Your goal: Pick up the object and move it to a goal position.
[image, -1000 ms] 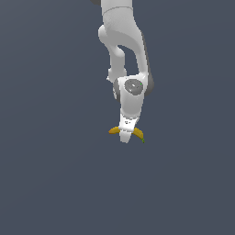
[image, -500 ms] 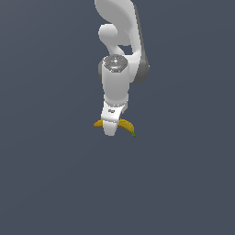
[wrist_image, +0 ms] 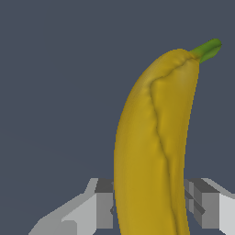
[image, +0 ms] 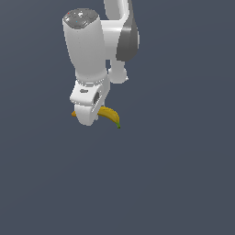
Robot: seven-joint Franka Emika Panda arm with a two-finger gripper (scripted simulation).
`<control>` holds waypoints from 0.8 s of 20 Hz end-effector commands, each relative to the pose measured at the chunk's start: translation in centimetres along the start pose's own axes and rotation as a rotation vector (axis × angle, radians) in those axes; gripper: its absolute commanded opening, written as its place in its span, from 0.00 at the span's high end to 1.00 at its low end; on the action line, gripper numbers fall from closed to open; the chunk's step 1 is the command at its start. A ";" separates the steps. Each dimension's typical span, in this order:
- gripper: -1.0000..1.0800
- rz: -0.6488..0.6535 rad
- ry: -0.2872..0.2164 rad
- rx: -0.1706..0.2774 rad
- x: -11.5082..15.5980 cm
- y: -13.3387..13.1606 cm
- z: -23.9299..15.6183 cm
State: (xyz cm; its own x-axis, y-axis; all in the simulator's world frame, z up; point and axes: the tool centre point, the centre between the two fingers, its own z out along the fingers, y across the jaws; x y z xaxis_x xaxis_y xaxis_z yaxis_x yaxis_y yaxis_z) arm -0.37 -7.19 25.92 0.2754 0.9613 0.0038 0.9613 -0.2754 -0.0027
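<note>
The object, a curved yellow banana (image: 109, 114) with a green tip, hangs in the air under the white arm. In the exterior view its two ends stick out on either side of my gripper (image: 87, 118), which covers its middle. The wrist view shows the banana (wrist_image: 151, 147) large and close, running between my two grey fingers (wrist_image: 104, 204), which press against its sides. My gripper (wrist_image: 151, 206) is shut on the banana. The green tip (wrist_image: 209, 48) points away from the wrist camera.
A plain dark grey-blue surface fills the background in both views. The white arm's big link (image: 87, 50) and a dark joint (image: 128, 41) rise above the gripper.
The arm has swung toward the exterior view's left and nearer the camera, carrying the banana along. The banana stays gripped throughout.
</note>
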 end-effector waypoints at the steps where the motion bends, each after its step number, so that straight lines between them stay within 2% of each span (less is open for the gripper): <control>1: 1.00 0.000 0.001 -0.001 -1.5 0.9 -2.6; 16: 1.00 0.003 -0.002 -0.002 -7.8 5.4 -13.4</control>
State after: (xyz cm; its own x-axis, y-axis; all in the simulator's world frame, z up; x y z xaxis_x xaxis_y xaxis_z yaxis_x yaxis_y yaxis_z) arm 2.46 -15.61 38.27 0.2782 0.9605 0.0023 0.9605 -0.2782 -0.0024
